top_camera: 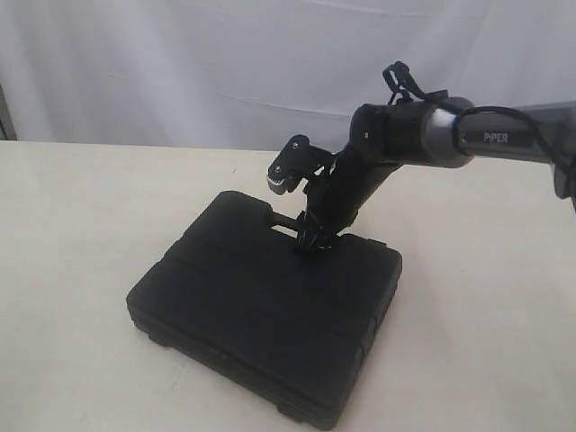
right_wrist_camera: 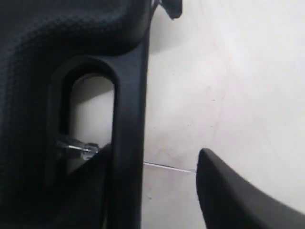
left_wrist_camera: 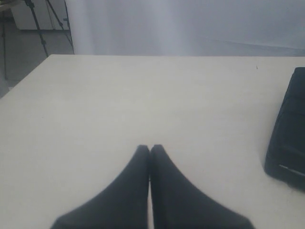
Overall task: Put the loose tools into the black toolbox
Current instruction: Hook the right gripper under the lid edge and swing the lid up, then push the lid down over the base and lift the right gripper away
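The right gripper [top_camera: 310,236] points down at the far end of the black toolbox [top_camera: 261,315], with its tips at the slot handle [top_camera: 281,220]. In the exterior view I cannot tell how its jaws stand. The toolbox lies flat and shut on the pale table [top_camera: 81,216], one corner toward the camera.

In the left wrist view, the left gripper [left_wrist_camera: 150,149] has its two fingers pressed together with nothing between them, above the table [left_wrist_camera: 143,95]. One edge of the toolbox [left_wrist_camera: 288,133] shows well apart from it.

In the right wrist view, the right gripper [right_wrist_camera: 155,160] is spread across the slot handle [right_wrist_camera: 128,119] of the toolbox [right_wrist_camera: 57,33]. One finger [right_wrist_camera: 90,181] is in the slot. The other finger [right_wrist_camera: 228,191] is outside the bar, with a strip of table [right_wrist_camera: 214,71] between them, so it is not clamped.
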Robot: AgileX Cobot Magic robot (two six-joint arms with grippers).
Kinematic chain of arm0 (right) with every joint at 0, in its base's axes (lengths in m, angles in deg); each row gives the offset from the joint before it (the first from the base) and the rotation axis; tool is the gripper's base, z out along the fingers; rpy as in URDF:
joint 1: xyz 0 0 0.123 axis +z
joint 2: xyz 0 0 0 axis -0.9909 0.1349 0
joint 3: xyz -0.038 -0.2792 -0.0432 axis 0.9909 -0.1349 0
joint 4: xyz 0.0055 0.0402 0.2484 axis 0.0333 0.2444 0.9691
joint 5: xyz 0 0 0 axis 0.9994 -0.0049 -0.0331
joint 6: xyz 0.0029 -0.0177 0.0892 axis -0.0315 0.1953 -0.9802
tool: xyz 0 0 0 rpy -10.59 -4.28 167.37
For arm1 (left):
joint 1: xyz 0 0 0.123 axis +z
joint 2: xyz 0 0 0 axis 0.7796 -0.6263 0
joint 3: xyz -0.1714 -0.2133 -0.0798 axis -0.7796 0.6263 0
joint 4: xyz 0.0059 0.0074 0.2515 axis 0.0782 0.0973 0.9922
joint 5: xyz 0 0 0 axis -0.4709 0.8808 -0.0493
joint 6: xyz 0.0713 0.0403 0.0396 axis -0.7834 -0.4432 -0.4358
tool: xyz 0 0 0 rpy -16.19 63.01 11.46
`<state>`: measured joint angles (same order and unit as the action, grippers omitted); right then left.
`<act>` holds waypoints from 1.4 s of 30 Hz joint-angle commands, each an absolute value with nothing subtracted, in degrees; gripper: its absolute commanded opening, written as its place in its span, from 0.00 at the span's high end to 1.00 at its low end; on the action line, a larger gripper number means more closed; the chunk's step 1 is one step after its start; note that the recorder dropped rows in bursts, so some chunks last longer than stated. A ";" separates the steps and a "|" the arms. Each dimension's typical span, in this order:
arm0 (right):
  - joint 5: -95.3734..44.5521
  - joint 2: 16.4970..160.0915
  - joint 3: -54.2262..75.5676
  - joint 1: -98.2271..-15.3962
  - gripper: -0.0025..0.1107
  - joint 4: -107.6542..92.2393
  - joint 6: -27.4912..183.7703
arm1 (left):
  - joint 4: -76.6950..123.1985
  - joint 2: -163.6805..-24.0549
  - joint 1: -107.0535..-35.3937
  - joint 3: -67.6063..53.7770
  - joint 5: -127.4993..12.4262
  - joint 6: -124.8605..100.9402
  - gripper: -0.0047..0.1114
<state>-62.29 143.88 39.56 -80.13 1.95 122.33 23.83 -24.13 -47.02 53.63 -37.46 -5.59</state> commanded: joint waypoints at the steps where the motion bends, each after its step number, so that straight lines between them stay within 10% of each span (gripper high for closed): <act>1: -63.43 144.47 39.30 -80.59 0.50 0.97 121.75 | 23.25 -24.05 -47.29 53.78 -37.92 -5.35 0.96; 20: -74.34 138.18 51.71 -79.73 0.30 1.18 111.47 | 23.25 -24.05 -47.29 53.78 -37.92 -5.35 0.96; 31: -91.36 131.32 51.71 -75.77 0.97 0.91 107.59 | 23.25 -24.05 -47.29 53.78 -37.92 -5.35 0.96; 42: -95.37 120.05 46.25 -71.92 0.98 -1.74 104.28 | 23.25 -24.05 -47.29 53.78 -37.92 -5.35 0.96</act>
<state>-94.66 124.94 48.65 -73.07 0.27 105.71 23.83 -24.13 -47.02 53.63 -37.46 -5.59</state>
